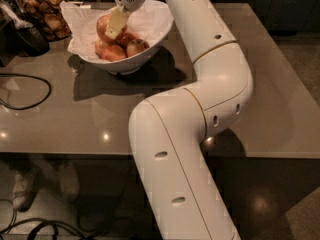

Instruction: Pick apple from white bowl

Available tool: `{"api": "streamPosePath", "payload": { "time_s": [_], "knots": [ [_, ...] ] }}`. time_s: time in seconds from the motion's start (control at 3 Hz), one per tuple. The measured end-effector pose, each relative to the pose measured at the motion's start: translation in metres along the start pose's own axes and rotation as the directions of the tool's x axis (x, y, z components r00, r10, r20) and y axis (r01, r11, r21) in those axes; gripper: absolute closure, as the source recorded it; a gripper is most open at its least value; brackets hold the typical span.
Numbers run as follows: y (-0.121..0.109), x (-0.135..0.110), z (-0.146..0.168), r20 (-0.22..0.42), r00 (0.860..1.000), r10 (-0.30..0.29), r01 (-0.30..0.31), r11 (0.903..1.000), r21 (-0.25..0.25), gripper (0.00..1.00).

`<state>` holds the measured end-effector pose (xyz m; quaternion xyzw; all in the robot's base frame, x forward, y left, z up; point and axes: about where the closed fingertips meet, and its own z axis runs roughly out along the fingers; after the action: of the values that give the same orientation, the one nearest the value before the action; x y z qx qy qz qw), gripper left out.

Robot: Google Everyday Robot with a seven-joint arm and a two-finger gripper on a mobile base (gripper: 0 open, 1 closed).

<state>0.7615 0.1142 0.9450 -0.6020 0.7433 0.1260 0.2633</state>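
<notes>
Sitting at the top of the pile in the white bowl (161, 28), the apple (101, 28) is the biggest one. It is round and red with yellow-orange patches. The gripper (115, 26) comes down from above and is right at the apple. A flat, pale yellow part of it lies across the apple's right side. How far open the jaws are cannot be told.

Smaller apples (114, 52) lie under and beside the big one. They are redder, and their skins are smooth and a bit shiny.

The bowl is wide, white and glossy, with a slanted rim. Crumpled white paper (82, 19) lines it and sticks up past the rim on the left side. The bowl stands on a grey-brown surface (75, 124) that is smooth and shiny, with little spots of light on it.

The robot arm (200, 109) is thick, round and white, like smooth plastic. It bends in the middle and goes up over the surface to the bowl.

Left of the bowl, near the back, is a dark container of bumpy brown snacks (47, 11). A thin black cable (27, 104) curls in a loop on the surface at the left.
</notes>
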Motion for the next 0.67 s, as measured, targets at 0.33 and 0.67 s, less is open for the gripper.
{"api": "streamPosePath", "payload": {
  "time_s": [0.33, 0.67],
  "knots": [
    [-0.003, -0.022, -0.028, 0.040, 0.999, -0.024, 0.021, 0.9977, 0.065, 1.00],
    [-0.005, -0.032, -0.042, 0.063, 0.997, -0.036, 0.030, 0.9946, 0.100, 1.00]
  ]
}}
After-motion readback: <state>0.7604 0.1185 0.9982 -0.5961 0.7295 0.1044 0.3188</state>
